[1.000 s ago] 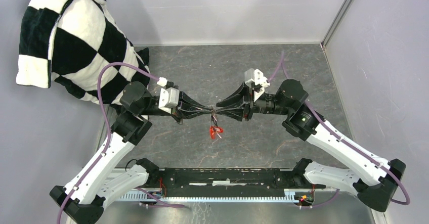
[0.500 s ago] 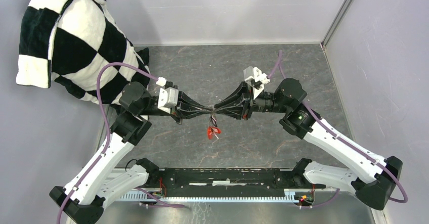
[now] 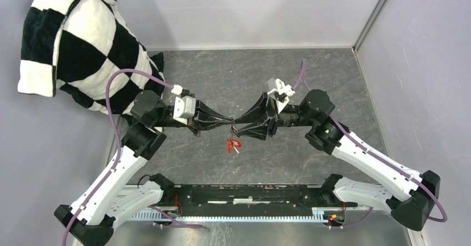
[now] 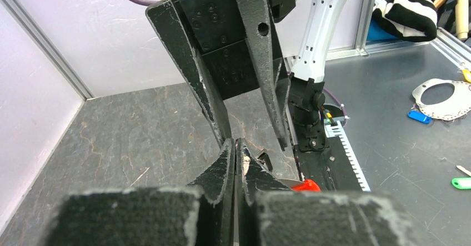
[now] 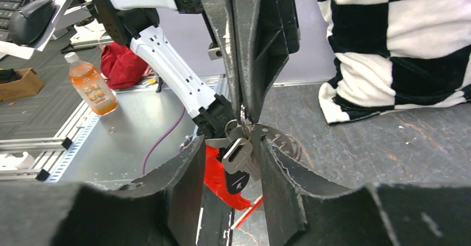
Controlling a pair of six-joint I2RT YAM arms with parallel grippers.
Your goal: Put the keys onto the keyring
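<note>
My left gripper (image 3: 229, 125) is shut on the keyring (image 5: 245, 128), whose thin silvery loops show just below its pinched fingertips (image 5: 244, 110). From the ring hang a silvery key (image 5: 239, 154), a black-headed key (image 5: 237, 181) and the bright red fob (image 5: 218, 176). In the top view the fob (image 3: 234, 144) dangles above the table, and the left wrist view shows only its tip (image 4: 305, 186). My right gripper (image 5: 232, 146) faces the left one and is open. The hanging bunch sits between its fingers (image 5: 188, 171), and I see no grip on it. From above, the right gripper (image 3: 237, 126) nearly meets the left one.
A black-and-white checkered cloth (image 3: 78, 40) is heaped at the back left corner. Grey walls close the table (image 3: 222, 74) at the back and right. The arms' base rail (image 3: 244, 193) runs along the near edge. An orange bottle (image 5: 91, 85) stands on the table.
The right gripper's jaws have spread wider and the wrist has turned and edged left toward the left gripper. The hanging bunch has drifted slightly left. The left gripper stays shut.
</note>
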